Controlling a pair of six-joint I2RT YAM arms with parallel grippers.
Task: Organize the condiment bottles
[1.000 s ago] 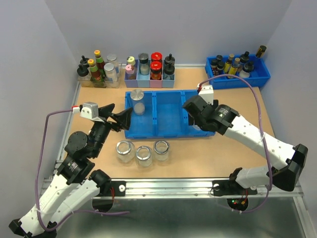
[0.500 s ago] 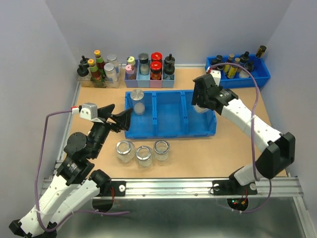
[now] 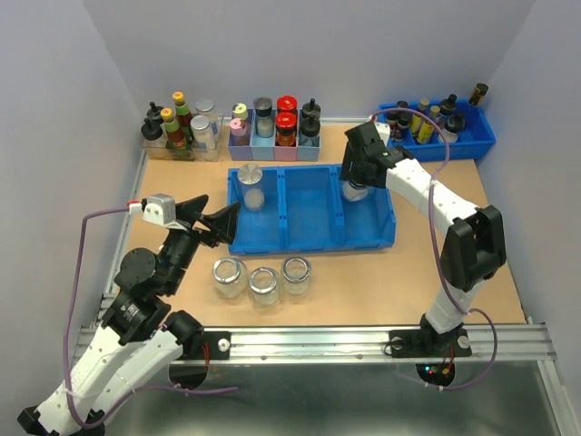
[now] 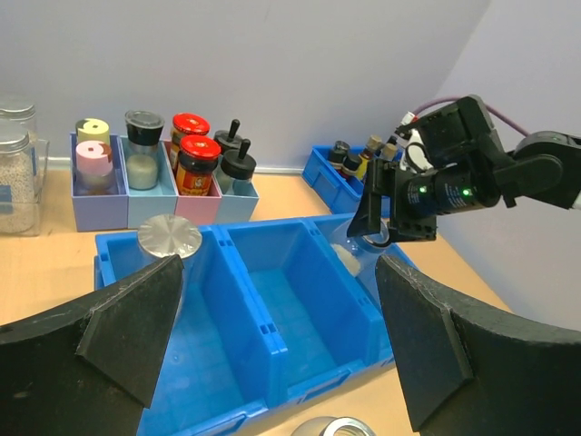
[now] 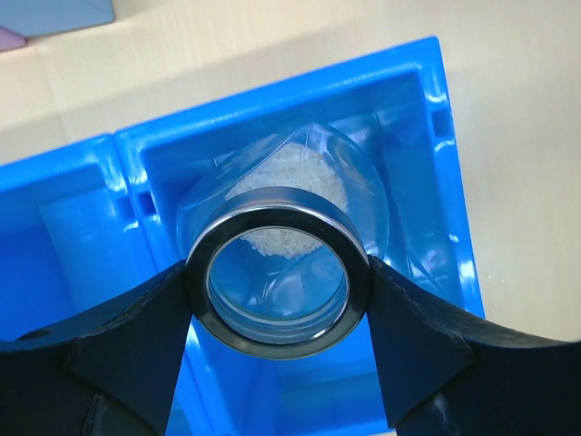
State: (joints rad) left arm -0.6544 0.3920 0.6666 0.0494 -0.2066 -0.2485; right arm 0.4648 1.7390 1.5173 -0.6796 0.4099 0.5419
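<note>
1. The right claw (image 5: pixel 277 277) is clenched on the silver rim of an open jar (image 5: pixel 295 182), one finger on each side. White grains lie inside the glass.
2. Directly beneath that claw is the right-hand compartment of the blue tray (image 5: pixel 427 77). I cannot tell whether the jar's base touches the compartment floor.
3. The left claw (image 4: pixel 281 336) is released, its jaws spread wide with nothing between them, at the tray's left end.
4. Just ahead of the left claw, the lidded jar (image 4: pixel 170 238) stands upright in the tray's left compartment.
5. Nearer the arm bases than the left claw, three open jars (image 3: pixel 264 285) stand in a row on the desk (image 3: pixel 408 272), outside the tray.
6. Beyond the tray from both claws, pastel holders (image 3: pixel 272 145) with capped bottles line the far edge.
</note>
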